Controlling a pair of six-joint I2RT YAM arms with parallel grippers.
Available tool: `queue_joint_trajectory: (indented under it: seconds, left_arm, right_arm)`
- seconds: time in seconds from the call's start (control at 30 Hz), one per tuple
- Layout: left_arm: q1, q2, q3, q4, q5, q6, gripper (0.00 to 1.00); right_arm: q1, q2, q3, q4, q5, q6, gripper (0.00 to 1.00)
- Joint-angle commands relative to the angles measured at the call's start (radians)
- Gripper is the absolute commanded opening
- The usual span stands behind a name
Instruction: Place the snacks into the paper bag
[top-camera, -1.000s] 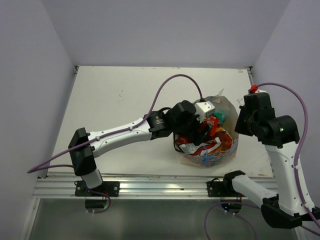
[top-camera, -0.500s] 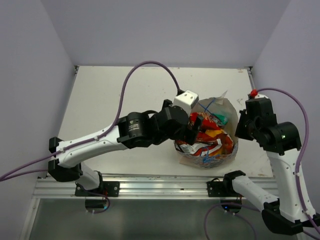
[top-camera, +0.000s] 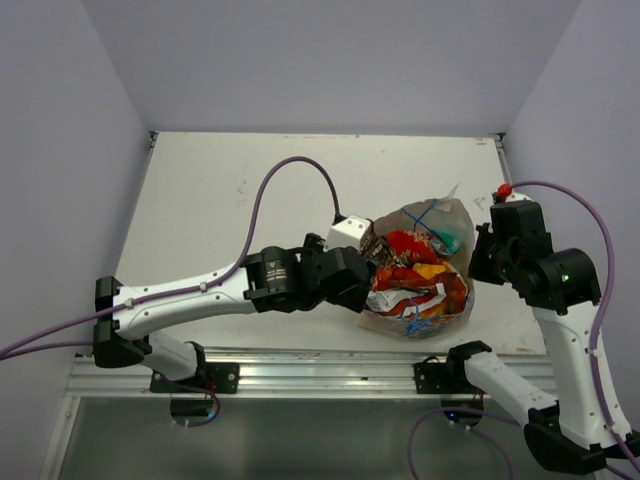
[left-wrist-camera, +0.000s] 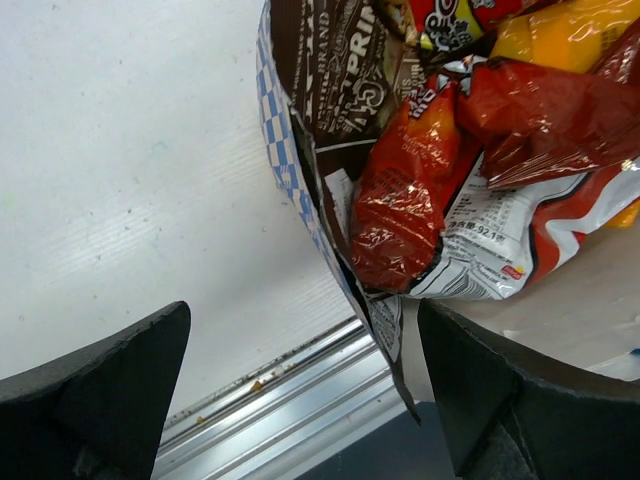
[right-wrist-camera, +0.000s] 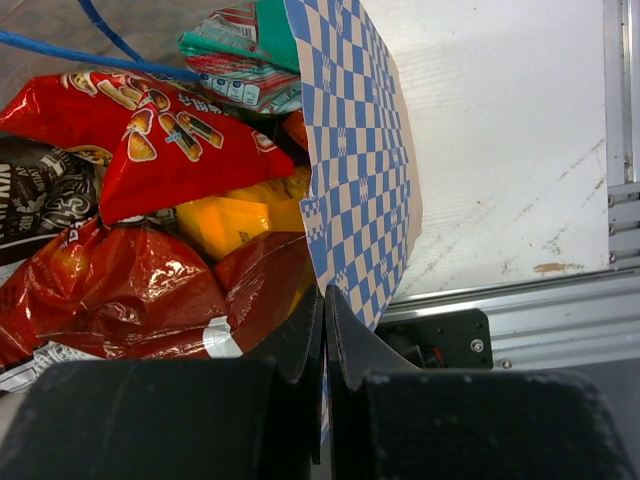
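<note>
Soft, even light fell from above; the white table (top-camera: 210, 190) was bright, with a faint shadow under the white left arm (top-camera: 200, 292). Glare flecked the crinkly red foil packets (left-wrist-camera: 400, 210). Close up, the left end effector's black fingers (left-wrist-camera: 95, 400) looked soft and dark.

Both arms are white shell links joined by black cylindrical joints. The left arm (top-camera: 200, 295), lower left of the top view, bears a small printed label on its black elbow motor and a white camera block (top-camera: 348, 232). The right arm (top-camera: 572, 345) shows a green light (top-camera: 563, 279) and a red cap (top-camera: 503, 190). Purple cables (top-camera: 295, 160) loop from each. The wrist views show matte black, wedge-shaped fingers (left-wrist-camera: 100, 400).
</note>
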Motion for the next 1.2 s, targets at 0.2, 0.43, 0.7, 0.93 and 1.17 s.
queue_joint_trajectory:
  seconds: [0.2,0.43,0.7,0.93,1.17]
  left_arm:
    - [0.002,0.086,0.072,0.205,-0.039,0.129,0.96]
    - [0.023,0.162,0.15,0.237,-0.026,0.156,0.0]
    - [0.063,0.224,0.57,-0.078,-0.167,0.132,0.0]
    - [0.114,0.195,0.561,-0.215,-0.193,0.086,0.0]
    - [0.166,0.072,0.386,-0.287,-0.29,-0.024,0.0]
  right_arm:
    - [0.005,-0.011,-0.002,-0.061,-0.045,-0.029,0.0]
    - [0.005,-0.016,0.001,-0.041,-0.083,-0.066,0.0]
    - [0.005,0.052,0.159,-0.012,-0.21,-0.089,0.0]
    - [0.03,0.133,0.256,0.048,-0.258,-0.087,0.0]
    - [0.215,0.205,0.236,0.152,-0.241,0.003,0.0]
